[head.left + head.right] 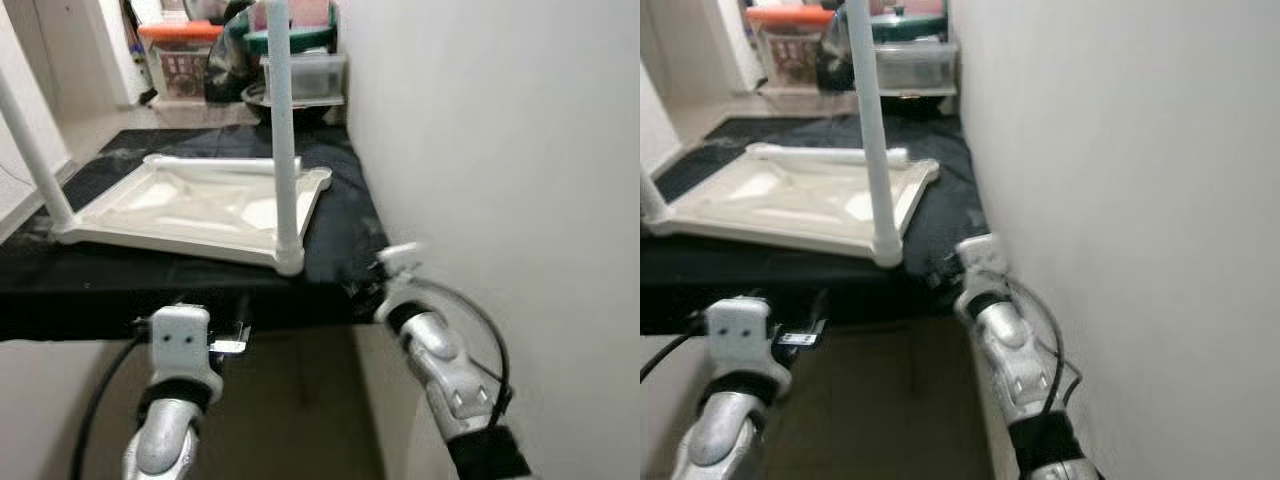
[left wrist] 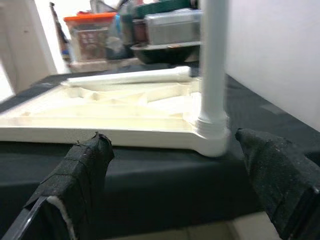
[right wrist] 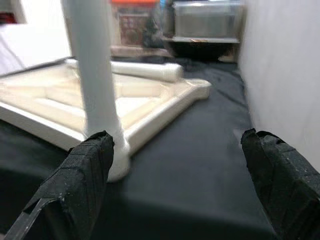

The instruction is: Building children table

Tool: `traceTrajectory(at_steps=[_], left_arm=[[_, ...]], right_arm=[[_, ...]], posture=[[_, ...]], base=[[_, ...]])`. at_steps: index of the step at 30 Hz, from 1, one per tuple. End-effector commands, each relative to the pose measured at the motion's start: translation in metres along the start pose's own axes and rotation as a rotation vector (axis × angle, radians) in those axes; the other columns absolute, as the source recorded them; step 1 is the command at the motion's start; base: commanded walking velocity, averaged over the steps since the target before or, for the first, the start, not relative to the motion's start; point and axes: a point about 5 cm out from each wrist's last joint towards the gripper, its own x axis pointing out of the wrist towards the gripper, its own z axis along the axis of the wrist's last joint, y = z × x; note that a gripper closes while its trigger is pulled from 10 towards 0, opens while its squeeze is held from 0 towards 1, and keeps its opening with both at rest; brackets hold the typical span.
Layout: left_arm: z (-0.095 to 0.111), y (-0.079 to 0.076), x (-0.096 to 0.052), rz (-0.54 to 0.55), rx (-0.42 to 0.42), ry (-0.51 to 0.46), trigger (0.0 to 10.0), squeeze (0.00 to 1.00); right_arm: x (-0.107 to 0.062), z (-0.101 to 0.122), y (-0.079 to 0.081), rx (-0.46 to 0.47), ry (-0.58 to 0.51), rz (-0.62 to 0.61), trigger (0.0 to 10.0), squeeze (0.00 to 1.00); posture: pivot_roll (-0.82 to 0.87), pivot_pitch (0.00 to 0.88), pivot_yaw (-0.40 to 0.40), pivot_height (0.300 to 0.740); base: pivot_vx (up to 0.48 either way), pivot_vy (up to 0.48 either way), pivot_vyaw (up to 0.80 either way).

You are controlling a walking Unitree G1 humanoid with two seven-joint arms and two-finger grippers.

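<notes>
- My left gripper [image 2: 170, 185] is spread wide at the near edge; right gripper [image 3: 172, 187] is spread too, near the wall.
- The tabletop [image 1: 200, 205] lies upside down on the black cloth [image 1: 340, 240].
- A leg [image 1: 283, 130] stands at its near right corner.
- A loose leg [image 2: 130, 76] lies along its far edge: probably light, stiff, slick plastic, so I'd grip mid-shaft.

Smooth, faintly glossy white plastic tabletop [image 1: 200, 210], upturned, with matching plastic legs [image 1: 283, 130] fitted. Beneath, matt black cloth [image 1: 340, 230], lightly linted. Left gripper [image 2: 175, 175] fingers [image 2: 80, 175] wrapped in rough, matt black fabric tape. Brushed silver metal arms [image 1: 445, 365]. Translucent plastic bins [image 1: 305, 75] behind; matt painted wall [image 1: 500, 150].
</notes>
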Motion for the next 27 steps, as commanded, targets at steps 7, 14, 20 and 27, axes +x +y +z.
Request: traceTrajectory(at_steps=[7, 14, 20, 27], left_arm=[[-0.0027, 0.004, -0.002, 0.014, 0.013, 0.015, 10.0, 0.0], [-0.0032, 0.0038, -0.0027, 0.013, 0.011, 0.015, 10.0, 0.0], [-0.0042, 0.0035, -0.0032, 0.015, 0.002, 0.023, 10.0, 0.0], [-0.0059, 0.0034, -0.0027, 0.012, -0.008, 0.038, 10.0, 0.0]], right_arm=[[0.0029, 0.0017, 0.0082, -0.002, -0.007, 0.024, 10.0, 0.0], [0.0028, 0.0002, 0.0078, 0.001, 0.0, 0.019, 10.0, 0.0], [0.003, 0.0003, 0.0076, 0.003, 0.0, 0.017, 10.0, 0.0], [0.0036, 0.0001, 0.0073, 0.001, 0.003, 0.016, 10.0, 0.0]], posture=[[0.0, 0.0, -0.02, 0.74], [0.0, 0.0, -0.02, 0.74], [0.0, 0.0, -0.021, 0.74], [0.0, 0.0, -0.021, 0.74]], base=[[0.311, 0.0, 0.0], [0.312, 0.0, 0.0], [0.254, 0.0, 0.0], [0.0, 0.0, 0.0]])
